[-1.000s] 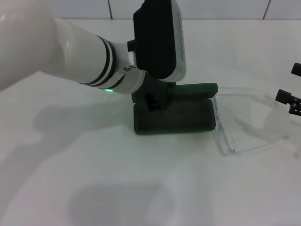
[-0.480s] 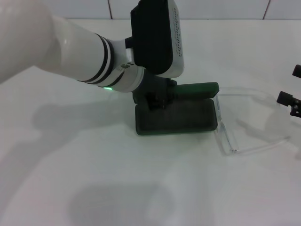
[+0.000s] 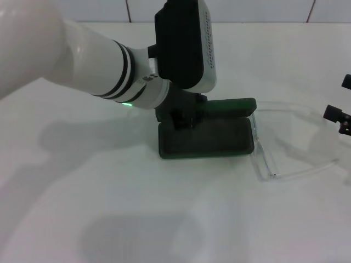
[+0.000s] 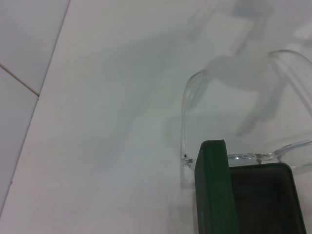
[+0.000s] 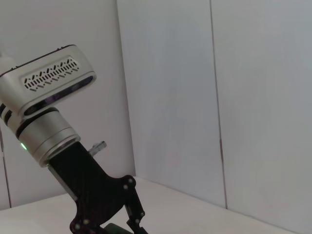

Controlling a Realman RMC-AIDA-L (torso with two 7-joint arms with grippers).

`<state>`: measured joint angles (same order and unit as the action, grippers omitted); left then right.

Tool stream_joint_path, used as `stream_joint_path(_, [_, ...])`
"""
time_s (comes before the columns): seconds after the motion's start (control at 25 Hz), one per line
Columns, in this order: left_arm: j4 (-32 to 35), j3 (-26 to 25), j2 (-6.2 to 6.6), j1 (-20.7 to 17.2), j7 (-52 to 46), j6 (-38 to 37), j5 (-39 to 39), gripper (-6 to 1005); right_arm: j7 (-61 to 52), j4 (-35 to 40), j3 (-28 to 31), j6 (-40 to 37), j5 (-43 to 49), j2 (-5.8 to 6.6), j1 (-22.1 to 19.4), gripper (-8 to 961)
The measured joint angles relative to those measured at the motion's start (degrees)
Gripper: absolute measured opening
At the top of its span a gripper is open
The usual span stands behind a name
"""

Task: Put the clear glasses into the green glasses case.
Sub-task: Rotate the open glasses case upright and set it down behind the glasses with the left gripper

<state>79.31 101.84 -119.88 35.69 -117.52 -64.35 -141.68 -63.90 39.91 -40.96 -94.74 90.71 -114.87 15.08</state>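
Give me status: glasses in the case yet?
Not yet. Done: the green glasses case lies open on the table, lid up, tray bare. In hand: the left gripper is down at the case's left end; whether it grips the case is not visible. Left: the clear glasses lie unfolded on the table beside the case's right end, untouched. The right gripper sits at the right edge, holding nothing.

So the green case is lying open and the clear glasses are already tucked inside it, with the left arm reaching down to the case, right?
Not quite. The clear glasses are not inside. They lie on the white table, unfolded, just beside the right end of the green case, as the head view shows. The rest holds: the case is open and the left pincer is down at its left end.
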Motion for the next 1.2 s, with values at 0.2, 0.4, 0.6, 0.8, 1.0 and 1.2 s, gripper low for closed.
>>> stream_joint_path(0.2, [0.0, 0.0, 0.00, 0.0, 0.0, 0.0, 0.0, 288, 0.0, 0.0, 0.0, 0.0, 0.0, 0.05, -0.1, 869])
stream_joint_path(0.4, [0.0, 0.0, -0.05, 0.0, 0.0, 0.0, 0.0, 293, 0.3, 0.0, 0.0, 0.0, 0.0, 0.08, -0.2, 869])
stream_joint_path(0.6, [0.2, 0.4, -0.06, 0.0, 0.0, 0.1, 0.0, 298, 0.3, 0.0, 0.0, 0.0, 0.0, 0.09, -0.2, 869])
stream_joint_path(0.8, [0.3, 0.5, 0.00, -0.1, 0.0, 0.1, 0.0, 295, 0.4, 0.0, 0.0, 0.0, 0.0, 0.09, -0.2, 869])
stream_joint_path(1.0, [0.4, 0.4, -0.02, -0.1, -0.1, 0.3, 0.0, 307, 0.4, 0.0, 0.1, 0.0, 0.0, 0.09, -0.2, 869])
stream_joint_path(1.2, [0.7, 0.1, -0.05, -0.4, -0.7, 3.2, -0.5, 333, 0.6, -0.5, 0.1, 0.0, 0.0, 0.09, -0.3, 869])
